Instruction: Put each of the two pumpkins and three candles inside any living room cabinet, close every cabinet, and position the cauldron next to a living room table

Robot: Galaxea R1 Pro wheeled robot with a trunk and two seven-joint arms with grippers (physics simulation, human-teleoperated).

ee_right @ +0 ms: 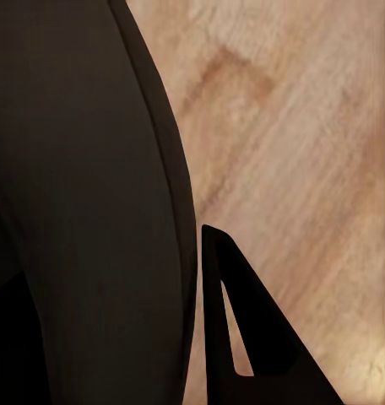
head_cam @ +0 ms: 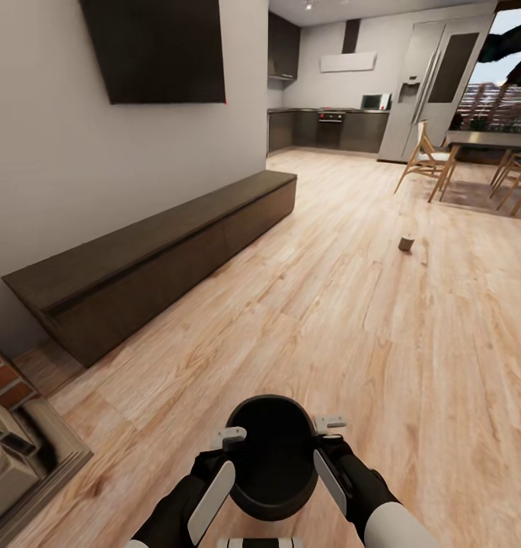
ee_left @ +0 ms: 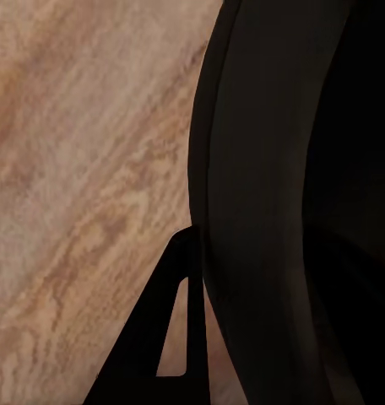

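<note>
Both grippers, left (head_cam: 231, 437) and right (head_cam: 330, 423), press their fingers against the cauldron (head_cam: 273, 454) at six o'clock, carrying it; next it needs hauling toward the table (head_cam: 485, 139) at two o'clock.

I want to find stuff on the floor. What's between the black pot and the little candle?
Only bare wooden floor lies between the cauldron and the candle, as the head view shows.
</note>
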